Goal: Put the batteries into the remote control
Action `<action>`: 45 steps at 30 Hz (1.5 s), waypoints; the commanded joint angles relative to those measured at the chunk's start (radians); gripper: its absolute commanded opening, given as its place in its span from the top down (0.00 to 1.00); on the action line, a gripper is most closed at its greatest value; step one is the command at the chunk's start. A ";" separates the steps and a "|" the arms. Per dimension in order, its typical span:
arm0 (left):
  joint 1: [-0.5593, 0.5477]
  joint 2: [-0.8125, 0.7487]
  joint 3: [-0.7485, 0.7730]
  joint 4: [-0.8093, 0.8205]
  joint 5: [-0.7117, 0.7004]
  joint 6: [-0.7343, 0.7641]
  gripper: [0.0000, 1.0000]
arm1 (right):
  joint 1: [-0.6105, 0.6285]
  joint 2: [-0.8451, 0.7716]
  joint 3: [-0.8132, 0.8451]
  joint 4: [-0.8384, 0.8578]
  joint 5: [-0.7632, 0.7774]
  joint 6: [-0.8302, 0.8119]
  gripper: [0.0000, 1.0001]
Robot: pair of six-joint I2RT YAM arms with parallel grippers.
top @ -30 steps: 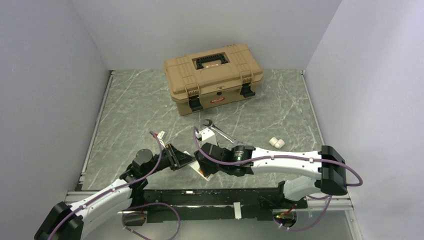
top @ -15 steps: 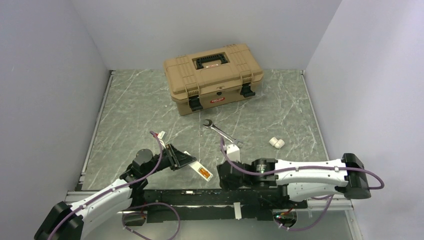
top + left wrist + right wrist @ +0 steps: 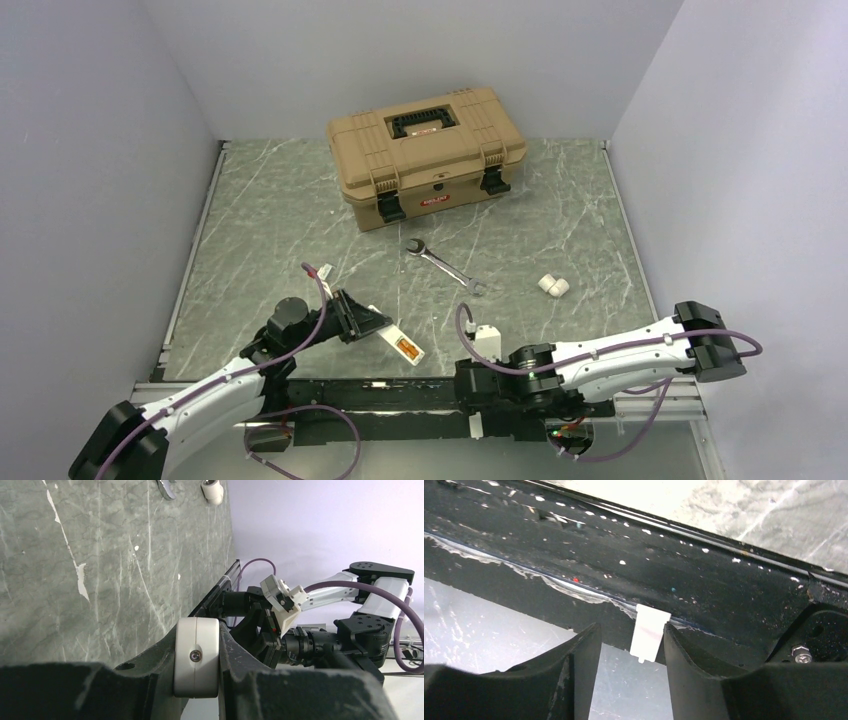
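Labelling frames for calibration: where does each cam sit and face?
Top external: above and behind the bases, looking down on the table; left arm and right arm show, left tool clamping the remote control.
Left wrist: on the left wrist, facing across the table toward the right arm; own fingers show, shut on the remote control.
Right wrist: on the right wrist, facing down at the black rail; own right tool shows, open.
Shared: top and left wrist both see wrench and white fitting.

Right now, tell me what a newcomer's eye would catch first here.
The closed tan toolbox, far centre, stands out first. Nearer, the left end effector clamps the white remote control, orange-brown recess facing up, while a steel wrench lies between them.
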 commanded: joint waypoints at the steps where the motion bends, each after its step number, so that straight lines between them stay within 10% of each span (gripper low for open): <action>1: -0.003 -0.012 -0.032 0.017 -0.008 0.019 0.98 | 0.030 -0.029 -0.036 -0.009 -0.007 0.119 0.51; 21: -0.002 -0.017 -0.039 0.025 -0.009 0.013 0.98 | 0.047 0.115 -0.100 0.139 -0.066 0.119 0.63; 45: -0.003 -0.028 -0.046 0.027 -0.011 0.006 0.98 | 0.083 0.408 0.129 -0.071 0.079 0.095 0.65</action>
